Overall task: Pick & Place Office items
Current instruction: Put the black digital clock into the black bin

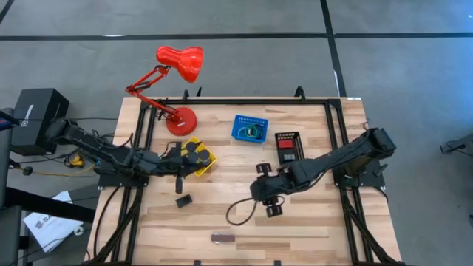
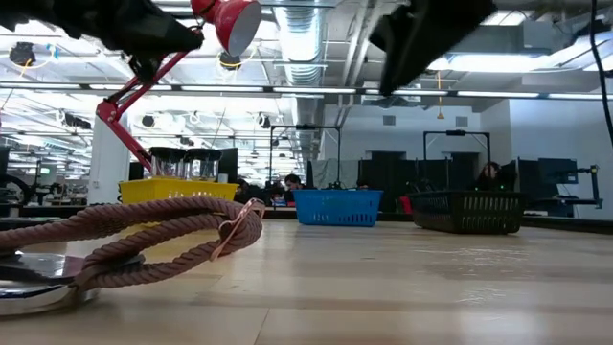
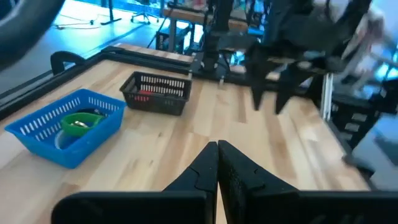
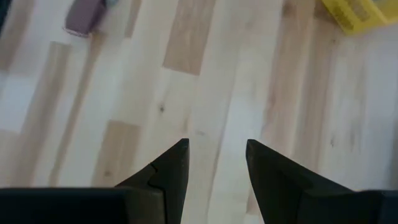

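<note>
My right gripper hangs open over bare wood near the table's middle, with nothing between its fingers. A loop of its own black cable hangs just left of it. A brownish bar lies near the front edge and also shows in the right wrist view. A black block lies left of the middle. My left gripper is shut and empty beside the yellow basket, which holds black rolls. The blue basket holds a green piece. The black basket holds a red block.
A red desk lamp stands at the far left, its base on the table. Black frame rails run along the left and right table edges. In the low view a brown braided strap fills the left foreground. Bare wood lies at the near right.
</note>
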`<action>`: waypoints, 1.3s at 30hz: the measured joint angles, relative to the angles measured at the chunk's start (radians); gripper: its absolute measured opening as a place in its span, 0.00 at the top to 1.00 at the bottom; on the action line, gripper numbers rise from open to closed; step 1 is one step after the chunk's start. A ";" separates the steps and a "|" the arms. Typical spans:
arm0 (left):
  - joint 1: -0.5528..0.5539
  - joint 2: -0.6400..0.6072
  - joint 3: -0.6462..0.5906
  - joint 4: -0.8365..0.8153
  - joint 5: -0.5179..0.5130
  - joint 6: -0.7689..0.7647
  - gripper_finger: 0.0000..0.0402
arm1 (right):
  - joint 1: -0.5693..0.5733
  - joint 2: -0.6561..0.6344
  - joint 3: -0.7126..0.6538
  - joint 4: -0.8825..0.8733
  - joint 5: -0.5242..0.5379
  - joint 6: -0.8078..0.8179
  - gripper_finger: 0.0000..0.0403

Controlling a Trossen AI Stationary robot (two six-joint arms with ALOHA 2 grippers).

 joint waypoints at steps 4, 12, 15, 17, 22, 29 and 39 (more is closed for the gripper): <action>-0.110 0.038 -0.001 0.054 -0.119 -0.059 1.00 | 0.012 -0.122 -0.198 0.133 0.059 0.000 0.63; -0.216 0.221 0.062 0.262 -0.272 0.051 1.00 | -0.049 -0.382 -0.546 0.579 0.064 -0.086 0.63; -0.202 0.277 0.135 0.266 -0.308 0.129 1.00 | -0.091 -0.440 -0.595 0.705 0.062 -0.110 0.63; -0.194 0.300 0.175 0.264 -0.314 0.220 1.00 | -0.118 -0.449 -0.605 0.745 0.061 -0.109 0.63; -0.205 0.314 0.206 0.255 -0.313 0.301 1.00 | -0.165 -0.416 -0.605 0.799 0.062 -0.033 0.63; -0.209 0.310 0.206 0.112 -0.321 0.181 0.91 | -0.184 -0.335 -0.605 0.863 0.060 -0.035 0.63; -0.215 0.310 0.206 -0.248 -0.151 -0.192 0.59 | -0.187 -0.270 -0.604 0.978 0.060 -0.036 0.63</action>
